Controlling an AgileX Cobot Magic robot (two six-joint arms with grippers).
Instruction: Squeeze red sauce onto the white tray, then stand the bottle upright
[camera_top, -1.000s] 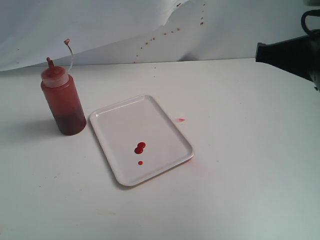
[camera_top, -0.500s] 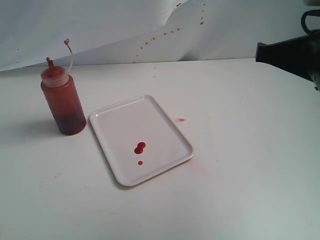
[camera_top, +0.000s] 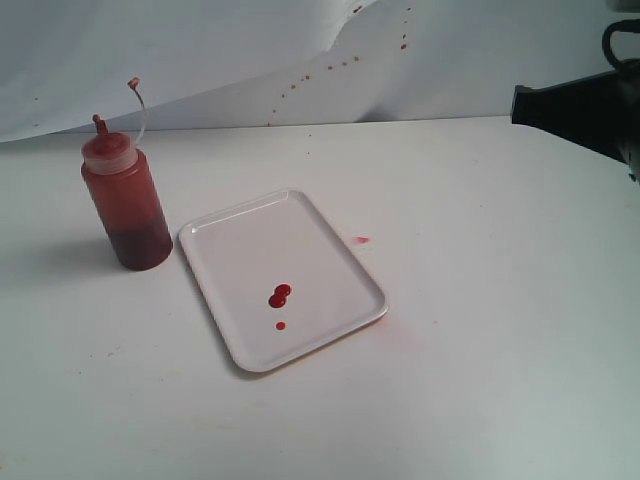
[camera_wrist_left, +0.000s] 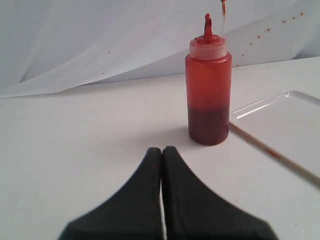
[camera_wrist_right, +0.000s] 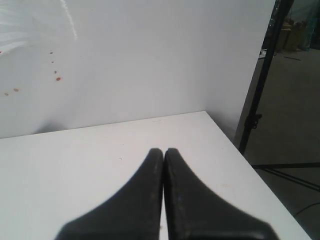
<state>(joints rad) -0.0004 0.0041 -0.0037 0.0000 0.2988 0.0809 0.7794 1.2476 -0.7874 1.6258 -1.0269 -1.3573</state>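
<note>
The bottle (camera_top: 127, 205) stands upright on the table, just left of the white tray (camera_top: 240, 250), its tethered tip cap hanging off the nozzle. Red sauce (camera_top: 280, 296) lies on the tray as two touching blobs with a smaller drop below. In the left wrist view the bottle (camera_wrist_left: 208, 95) stands apart beyond my left gripper (camera_wrist_left: 161, 150), which is shut and holds nothing; the tray's corner (camera_wrist_left: 280, 107) shows beside it. My right gripper (camera_wrist_right: 163, 151) is shut and empty over bare table near a corner. Only a dark part of the right arm (camera_top: 580, 105) shows in the exterior view.
A pink smear (camera_top: 361, 240) marks the table right of the tray. Red specks (camera_top: 330, 68) dot the white backdrop behind. The table's edge (camera_wrist_right: 250, 165) drops off to the floor close to my right gripper, with a black stand leg (camera_wrist_right: 260, 85) beyond it.
</note>
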